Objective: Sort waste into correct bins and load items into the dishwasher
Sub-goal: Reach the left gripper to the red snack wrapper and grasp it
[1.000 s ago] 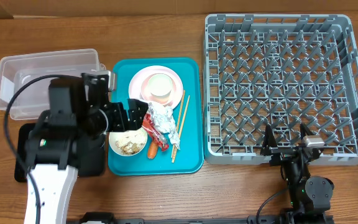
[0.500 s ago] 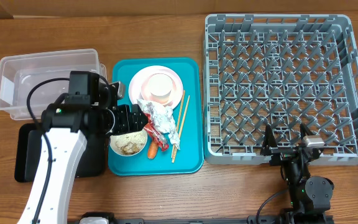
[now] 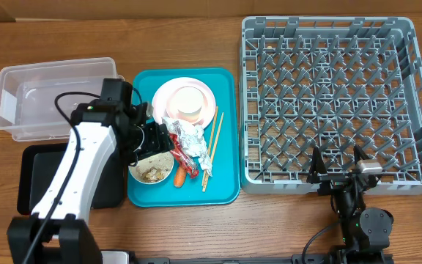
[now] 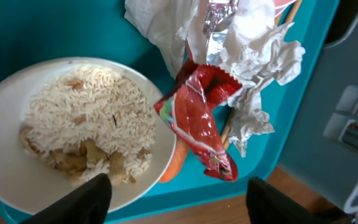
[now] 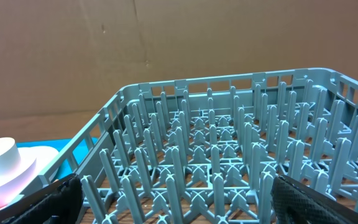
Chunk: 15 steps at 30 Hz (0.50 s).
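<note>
My left gripper (image 3: 154, 139) (image 4: 178, 198) is open and empty, hovering over the teal tray (image 3: 222, 183) just left of the waste. The red wrapper (image 4: 201, 127) (image 3: 184, 156) lies between a bowl of rice (image 4: 86, 127) (image 3: 149, 170) and the crumpled foil and tissue wad (image 4: 247, 56) (image 3: 187, 134). An orange carrot (image 4: 176, 160) (image 3: 178, 177) lies under the wrapper. Chopsticks (image 3: 212, 150) lie to the right. A white cup (image 3: 189, 104) sits on a pink plate (image 3: 164, 95). My right gripper (image 3: 337, 170) (image 5: 176, 199) is open at the grey dish rack's (image 3: 328, 95) front edge.
The clear tub (image 3: 50, 95) stands at the far left, and the black tray (image 3: 28, 183) lies in front of it, partly under my left arm. The rack's upright pegs (image 5: 216, 149) fill the right wrist view.
My left arm has moved down, bringing its gripper closer to the wrapper and foil. The right arm has not moved.
</note>
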### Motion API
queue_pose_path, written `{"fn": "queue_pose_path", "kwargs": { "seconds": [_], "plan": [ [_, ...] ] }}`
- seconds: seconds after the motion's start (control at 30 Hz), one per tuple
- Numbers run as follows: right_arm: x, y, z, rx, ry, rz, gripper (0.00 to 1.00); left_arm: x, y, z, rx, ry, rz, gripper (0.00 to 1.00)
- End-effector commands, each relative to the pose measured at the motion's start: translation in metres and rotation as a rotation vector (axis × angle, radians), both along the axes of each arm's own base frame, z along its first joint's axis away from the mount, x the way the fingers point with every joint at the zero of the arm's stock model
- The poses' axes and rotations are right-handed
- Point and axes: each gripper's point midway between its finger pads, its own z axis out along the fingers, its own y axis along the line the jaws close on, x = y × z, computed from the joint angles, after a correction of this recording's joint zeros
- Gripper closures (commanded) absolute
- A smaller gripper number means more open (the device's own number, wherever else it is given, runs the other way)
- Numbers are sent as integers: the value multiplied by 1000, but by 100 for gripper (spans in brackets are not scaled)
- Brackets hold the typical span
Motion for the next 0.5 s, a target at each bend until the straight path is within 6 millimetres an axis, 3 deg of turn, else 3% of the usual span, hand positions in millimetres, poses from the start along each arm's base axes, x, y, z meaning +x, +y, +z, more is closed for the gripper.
{"fn": "queue_pose_path", "kwargs": {
  "seconds": [0.0, 0.23, 0.47],
  "plan": [
    [0, -1, -1, 0, -8, -5, 0, 8, 2, -4, 45, -25, -6, 31],
    [0, -1, -1, 0, -8, -5, 0, 18, 13, -9, 186, -68, 16, 27],
    [0, -1, -1, 0, -8, -5, 0, 19, -6, -10, 189, -95, -46, 26]
  ]
}}
